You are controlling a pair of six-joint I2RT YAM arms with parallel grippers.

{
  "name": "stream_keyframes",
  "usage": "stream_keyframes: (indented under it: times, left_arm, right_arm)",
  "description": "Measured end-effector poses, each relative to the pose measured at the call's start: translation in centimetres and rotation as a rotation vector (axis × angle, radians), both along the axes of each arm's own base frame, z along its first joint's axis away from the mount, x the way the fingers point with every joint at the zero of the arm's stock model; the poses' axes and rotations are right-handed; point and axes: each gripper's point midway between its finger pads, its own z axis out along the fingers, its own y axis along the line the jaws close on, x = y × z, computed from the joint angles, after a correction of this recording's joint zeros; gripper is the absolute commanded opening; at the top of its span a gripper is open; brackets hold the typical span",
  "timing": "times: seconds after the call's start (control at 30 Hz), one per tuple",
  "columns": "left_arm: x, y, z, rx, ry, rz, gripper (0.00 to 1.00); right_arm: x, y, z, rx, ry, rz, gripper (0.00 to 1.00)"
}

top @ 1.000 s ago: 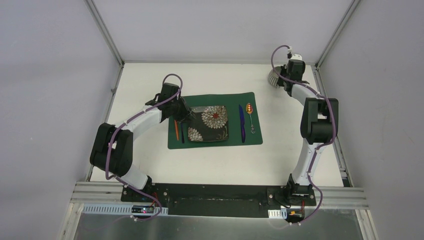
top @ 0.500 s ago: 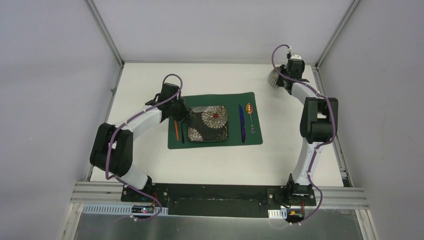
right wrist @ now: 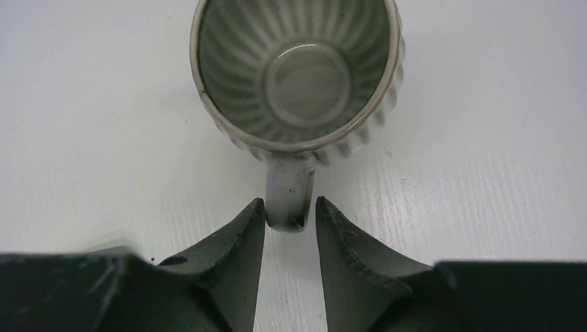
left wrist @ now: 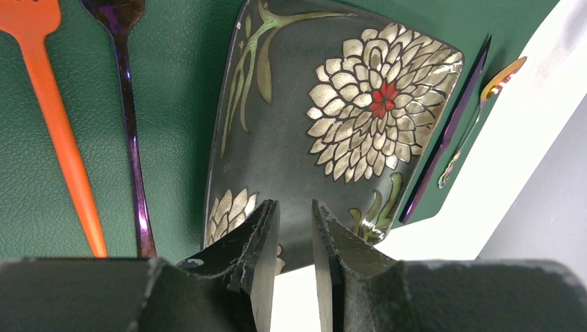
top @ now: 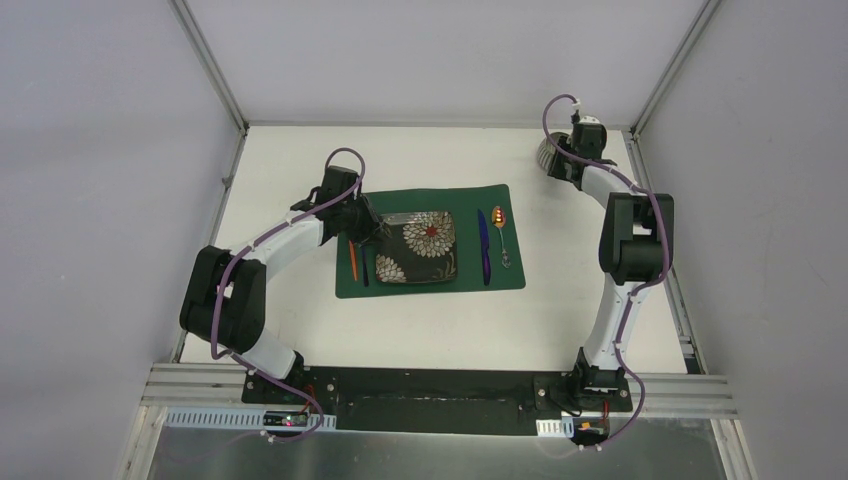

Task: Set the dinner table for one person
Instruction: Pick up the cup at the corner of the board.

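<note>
The white counter fills the frame's middle. Left of centre, the left fingers sit narrowly parted at the rim of the plate. I cannot tell whether they pinch it, and a tug could skew it. Upper right, the right fingers stand open around the handle of the mug. Withdrawing crookedly could snag and tip it.

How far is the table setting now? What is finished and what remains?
Done: the plate sits on the mat, two forks left of it, knife and spoon on its right. In hand: the left claw is at the plate's rim; the right claw stands open around the mug handle. Left: probably only the mug, a short way off the mat's upper right corner.
</note>
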Motion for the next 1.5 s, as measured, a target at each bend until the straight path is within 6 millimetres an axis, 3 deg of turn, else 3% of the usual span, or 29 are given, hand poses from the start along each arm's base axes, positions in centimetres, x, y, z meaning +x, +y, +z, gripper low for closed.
stream_keyframes:
  times: [0.33,0.83,1.27,1.5]
  left_arm:
    - [0.0,0.0,0.0,0.001,-0.001,-0.001,0.25]
    - [0.0,0.0,0.0,0.002,-0.002,-0.003,0.25]
    - [0.0,0.0,-0.1,0.004,0.000,-0.005,0.25]
    - [0.0,0.0,-0.6,0.008,0.012,-0.005,0.25]
  right_arm:
    - [0.2,0.0,-2.0,0.014,0.031,-0.017,0.35]
    - [1.3,-0.7,-1.4,-0.003,-0.023,-0.058,0.34]
    - [1.8,-1.2,-1.9,-0.024,-0.101,-0.102,0.01]
    - [1.8,-1.1,-2.0,-0.020,-0.113,-0.097,0.00]
